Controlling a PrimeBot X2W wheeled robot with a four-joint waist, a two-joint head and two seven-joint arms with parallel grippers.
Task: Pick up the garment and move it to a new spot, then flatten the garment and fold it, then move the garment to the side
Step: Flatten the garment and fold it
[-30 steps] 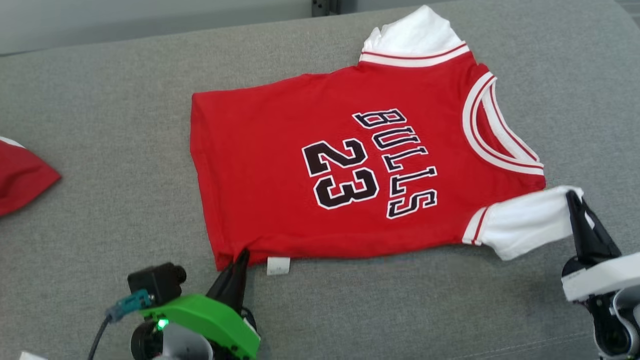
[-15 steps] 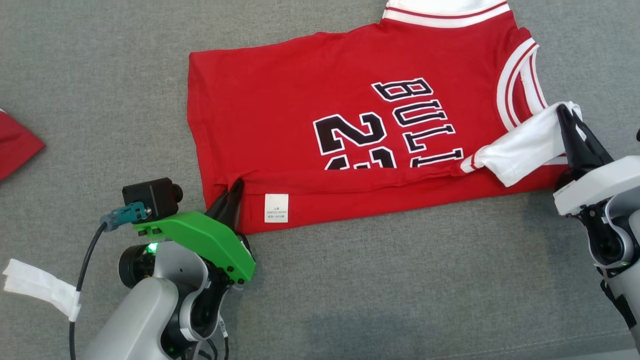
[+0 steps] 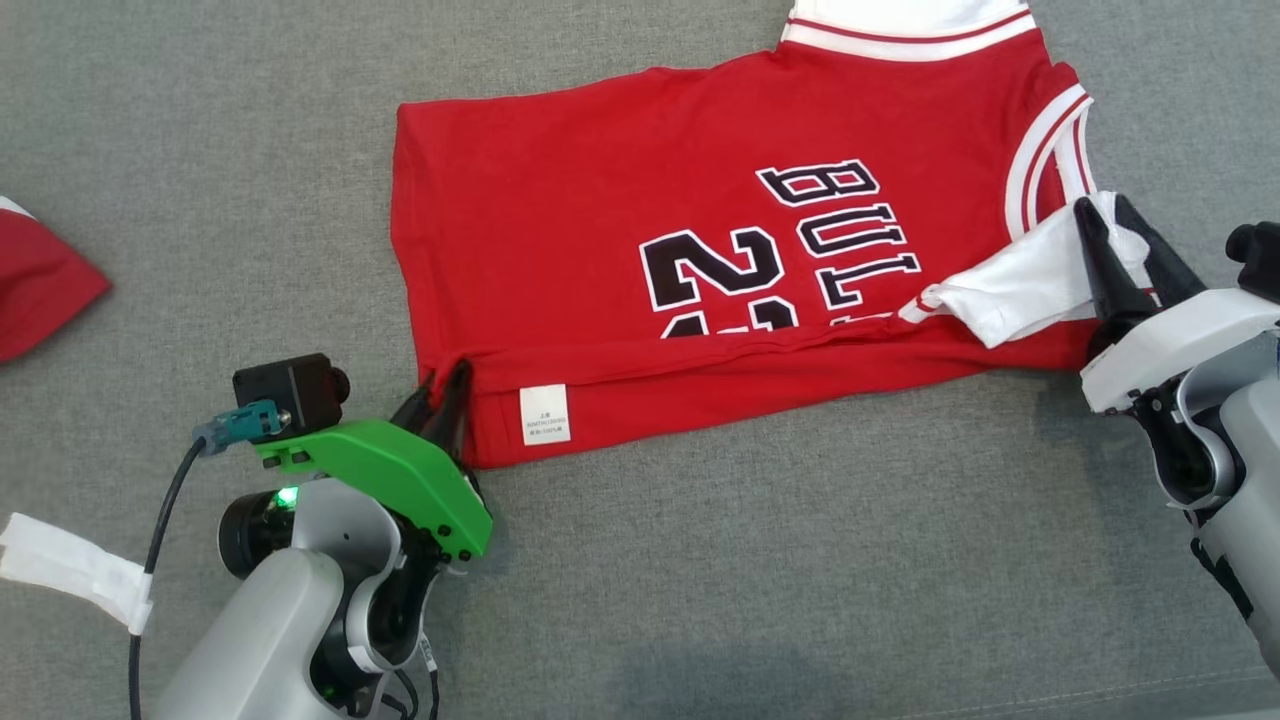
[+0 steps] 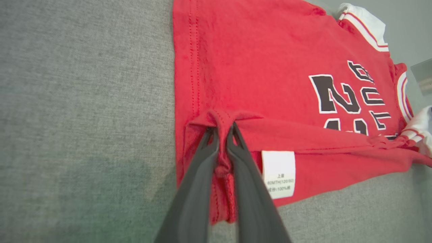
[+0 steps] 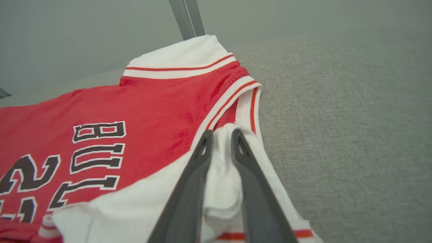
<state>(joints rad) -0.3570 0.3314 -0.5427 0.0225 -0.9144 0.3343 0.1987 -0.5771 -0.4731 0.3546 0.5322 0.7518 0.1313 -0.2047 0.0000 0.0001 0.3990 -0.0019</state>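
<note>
The garment [image 3: 600,220] is a red jersey with white sleeves and black lettering, lying on grey upholstery. Its near edge is folded over onto the body, hiding the lower part of the number, and a white label [image 3: 545,413] faces up. My left gripper [image 3: 442,380] is at the folded hem corner, fingers slightly parted, a bunched red fold [image 4: 222,141] still between them. My right gripper [image 3: 1105,208] stands open at the collar end, with the white sleeve [image 5: 221,175] lying loose between its fingers. The sleeve is laid over the chest.
A second red cloth [image 3: 40,290] pokes in at the left edge. The grey cushion [image 3: 200,200] stretches around the jersey on every side. A white tape tag [image 3: 70,570] hangs on my left arm's cable.
Both arms carried the garment's near edge and sleeve up over its body, making a fold. In the last half second both grippers' fingers have parted. The camera has tilted down.
</note>
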